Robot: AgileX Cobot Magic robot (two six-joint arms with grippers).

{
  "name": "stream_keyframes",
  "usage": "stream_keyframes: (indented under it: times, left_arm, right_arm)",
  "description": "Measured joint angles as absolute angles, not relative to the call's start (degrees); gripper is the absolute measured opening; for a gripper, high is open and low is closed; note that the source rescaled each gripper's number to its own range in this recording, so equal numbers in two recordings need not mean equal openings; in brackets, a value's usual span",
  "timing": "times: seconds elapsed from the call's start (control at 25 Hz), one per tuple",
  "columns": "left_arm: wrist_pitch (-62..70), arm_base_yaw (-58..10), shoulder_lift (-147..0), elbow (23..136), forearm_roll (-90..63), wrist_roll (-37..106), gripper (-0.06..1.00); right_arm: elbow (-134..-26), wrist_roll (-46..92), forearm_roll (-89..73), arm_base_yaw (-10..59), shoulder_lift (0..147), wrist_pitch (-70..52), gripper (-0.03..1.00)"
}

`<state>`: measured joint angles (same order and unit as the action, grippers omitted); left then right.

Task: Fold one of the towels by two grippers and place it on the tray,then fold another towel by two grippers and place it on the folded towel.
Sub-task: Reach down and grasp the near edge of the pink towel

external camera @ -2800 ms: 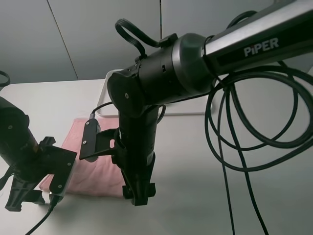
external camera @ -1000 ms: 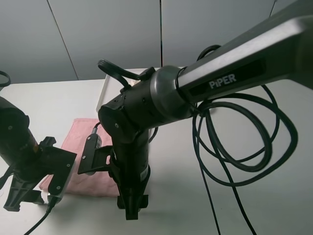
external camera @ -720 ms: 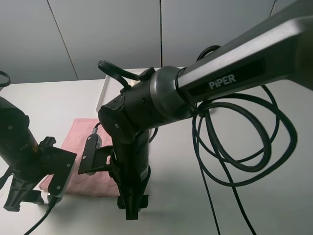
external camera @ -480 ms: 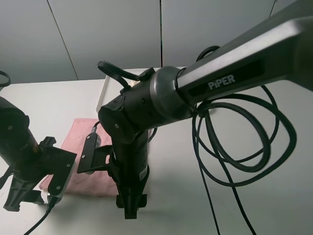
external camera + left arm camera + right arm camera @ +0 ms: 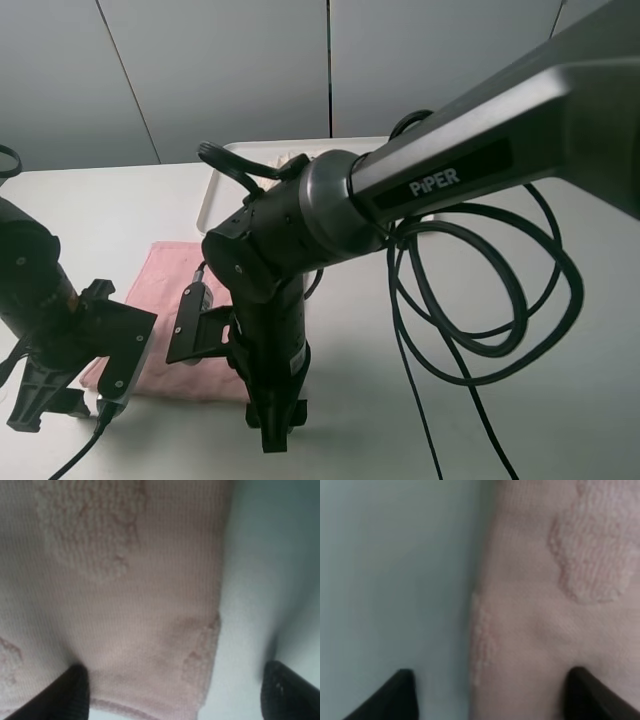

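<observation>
The pale pink towel (image 5: 150, 300) lies flat on the table, left of centre. My left gripper (image 5: 40, 398) hangs over its near left corner. In the left wrist view the left gripper (image 5: 175, 695) is open, one fingertip over the pink towel (image 5: 125, 605) and the other over bare table. My right gripper (image 5: 275, 425) points down at the towel's near right corner. It is open astride the pink towel (image 5: 555, 605) edge in the right wrist view (image 5: 490, 695). The white tray (image 5: 222, 175) sits behind, mostly blocked by the right arm. The cream towel on it is mostly hidden.
Loops of black cable (image 5: 470, 320) hang from the right arm over the table's right half. A grey panelled wall (image 5: 230, 70) stands behind the table. The white table (image 5: 560, 400) shows bare at the right.
The right arm has swung lower and slightly forward, uncovering more of the tray behind it. Its gripper stays at the pink towel's near right corner. The left arm has not moved.
</observation>
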<state>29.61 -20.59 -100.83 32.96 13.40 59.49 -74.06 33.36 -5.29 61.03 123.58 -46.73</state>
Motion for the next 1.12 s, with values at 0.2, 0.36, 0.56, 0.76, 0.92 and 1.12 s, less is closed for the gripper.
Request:
stream_keyframes:
  times: [0.2,0.36,0.56,0.76,0.92,1.12]
  left_arm:
    - [29.61,-20.59,-100.83,32.96,13.40,59.49,0.95]
    - [29.61,-20.59,-100.83,32.96,13.40,59.49,0.95]
    - [29.21,-20.59,-100.83,32.96,13.40,59.49,0.95]
    - [28.91,-20.59,-100.83,32.96,13.30,58.86,0.95]
    - [27.37,-20.59,-100.96,32.96,13.30,56.62,0.85]
    - [25.47,-20.59,-100.99,32.96,15.10,55.06,0.38]
  right_arm:
    - [-74.06,31.70,-5.11,61.03,123.69,-46.01,0.30]
    - [-74.06,30.98,-5.11,61.03,123.69,-45.91,0.03]
    - [-74.06,30.70,-5.11,61.03,123.69,-45.87,0.02]
    - [-74.06,30.70,-5.11,61.03,123.69,-45.87,0.02]
    - [-74.06,30.70,-5.11,61.03,123.69,-45.87,0.02]
    - [-74.06,29.90,-5.11,61.03,123.69,-45.87,0.02]
